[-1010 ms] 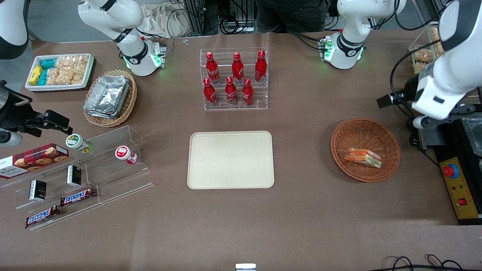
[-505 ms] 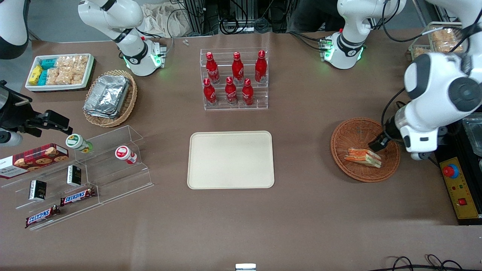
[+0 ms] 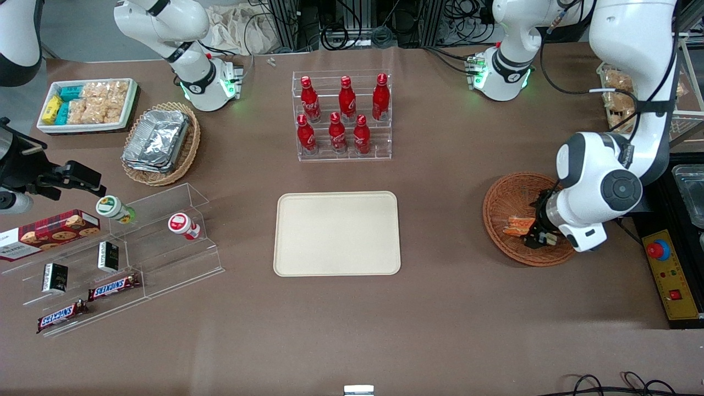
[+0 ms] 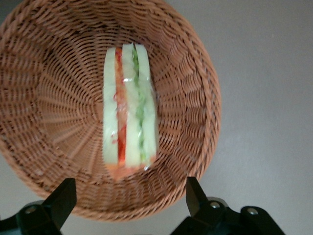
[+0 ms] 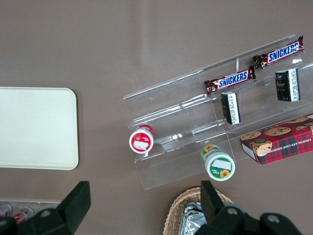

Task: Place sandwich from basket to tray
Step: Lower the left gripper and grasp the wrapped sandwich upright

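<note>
Gripper hangs just above the wicker basket at the working arm's end of the table, fingers spread wide and touching nothing, sandwich lying inside the bowl directly under it, cream tray bare mid-table, well apart.

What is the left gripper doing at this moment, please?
Left gripper: open, holding nothing, poised above the sandwich lying in the basket.
</note>
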`<state>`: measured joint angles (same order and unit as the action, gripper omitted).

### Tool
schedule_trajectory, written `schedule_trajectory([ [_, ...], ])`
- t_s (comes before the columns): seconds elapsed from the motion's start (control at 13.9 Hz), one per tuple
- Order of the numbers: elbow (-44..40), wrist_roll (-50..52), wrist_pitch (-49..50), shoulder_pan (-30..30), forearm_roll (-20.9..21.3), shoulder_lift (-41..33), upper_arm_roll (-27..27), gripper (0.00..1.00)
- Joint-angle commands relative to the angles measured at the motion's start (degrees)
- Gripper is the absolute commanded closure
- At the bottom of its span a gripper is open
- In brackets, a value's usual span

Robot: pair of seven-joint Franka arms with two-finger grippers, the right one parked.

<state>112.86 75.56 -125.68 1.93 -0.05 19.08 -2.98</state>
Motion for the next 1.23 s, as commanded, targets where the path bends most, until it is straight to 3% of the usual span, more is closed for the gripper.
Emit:
schedule_trajectory([
  [0.0, -0.8, 2.93, -2.11, -0.26, -0.48, 1.04, -0.1, 0.0],
  [0.79, -0.18, 3.02, -4.93, -0.87, 1.81, 6.23, 0.69, 0.03],
  [0.87, -0.18, 3.02, -5.01, -0.87, 1.81, 6.23, 0.69, 0.31],
  [0.94, -0.18, 3.02, -4.93, -0.96, 1.81, 6.23, 0.69, 0.75],
  [1.01, -0.18, 3.02, -4.84, -0.96, 1.81, 5.88, 0.69, 1.0],
  [1.15, -0.53, 2.41, -3.0, -0.87, 1.81, 3.61, 0.69, 1.0],
])
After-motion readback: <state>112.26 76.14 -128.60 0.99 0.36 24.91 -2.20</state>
